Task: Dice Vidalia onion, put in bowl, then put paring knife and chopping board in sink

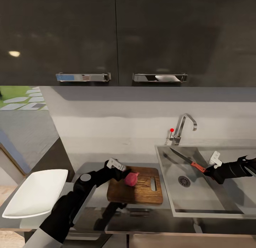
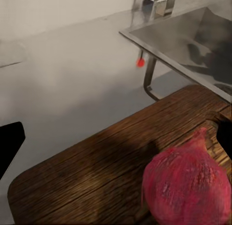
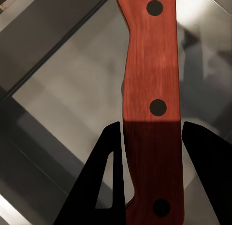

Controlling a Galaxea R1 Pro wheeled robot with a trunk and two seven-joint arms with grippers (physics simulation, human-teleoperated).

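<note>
Grey countertop (image 1: 92,205) running below dark cabinets (image 1: 117,34), steel sink (image 1: 199,201) set in at right. White bowl (image 1: 35,191) at far left. Brown chopping board (image 1: 138,193) just beside the sink, reddish onion (image 1: 131,178) resting on it. Left gripper (image 1: 125,174) against the onion, fingers spread wide. Right gripper (image 1: 209,172) over the basin, clamped on the paring knife (image 1: 186,159), red-orange handle between its fingers (image 3: 108,186).

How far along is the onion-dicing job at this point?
Done: the onion is out of the sink and lies whole on the chopping board, with the left gripper beside it. In hand: the right gripper grips the paring knife over the basin. Left: dicing, filling the bowl, sinking knife and board.
</note>
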